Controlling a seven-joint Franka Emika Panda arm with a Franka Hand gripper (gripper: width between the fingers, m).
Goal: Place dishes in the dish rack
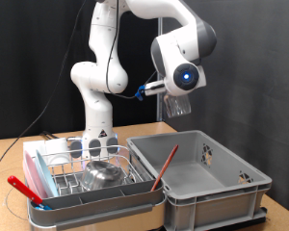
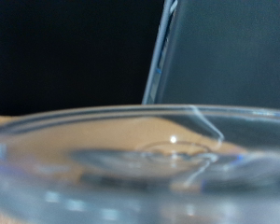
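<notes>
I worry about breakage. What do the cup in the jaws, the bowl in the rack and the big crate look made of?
The cup, held high by the gripper, looks like clear glass: the dark curtain shows through. The bowl looks like shiny steel, with mirror-like glints. The crate seems matte grey plastic, with moulded walls.

One robot arm (image 1: 106, 58) was there with one gripper (image 1: 175, 108), one clear glass cup (image 1: 178, 106) in it. One dish rack (image 1: 87, 183), one steel bowl (image 1: 104, 174) inside. One grey crate (image 1: 207, 178). Two red-handled utensils: both in the rack's trough (image 1: 24, 190).
</notes>
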